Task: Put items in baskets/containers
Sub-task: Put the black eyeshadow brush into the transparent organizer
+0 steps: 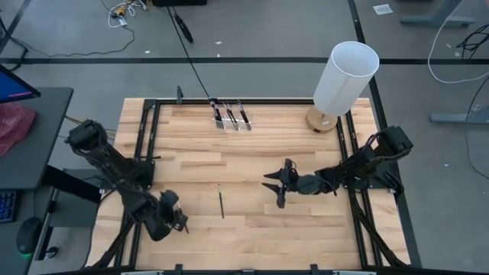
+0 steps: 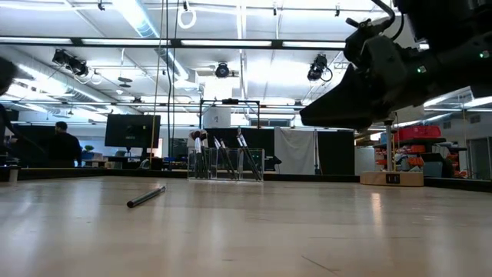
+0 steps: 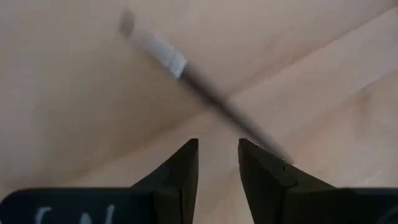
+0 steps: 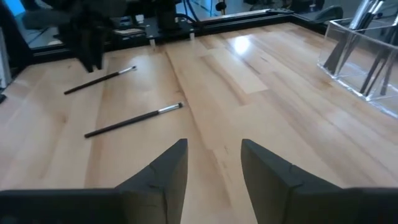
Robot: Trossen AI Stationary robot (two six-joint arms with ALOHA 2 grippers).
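Two slim dark brushes lie flat on the wooden table. One brush (image 1: pixel 221 201) (image 4: pixel 134 119) is near the middle. The other brush (image 4: pixel 99 79) (image 3: pixel 205 93) lies just beyond my left gripper (image 1: pixel 177 221) (image 3: pixel 217 144), which points down over the near-left part of the table, open by a narrow gap. My right gripper (image 1: pixel 276 187) (image 4: pixel 214 146) hovers open right of centre, pointing toward the table's left side. The clear organiser box (image 1: pixel 229 118) (image 4: pixel 367 56) stands at the far edge with several brushes upright in it.
A tall white cylinder on a round wooden base (image 1: pixel 345 76) stands at the far right corner. Black frame rails (image 1: pixel 149 137) run along the table's left, right and far edges. One brush lies between the two grippers. A person (image 2: pixel 61 142) shows in the room far behind.
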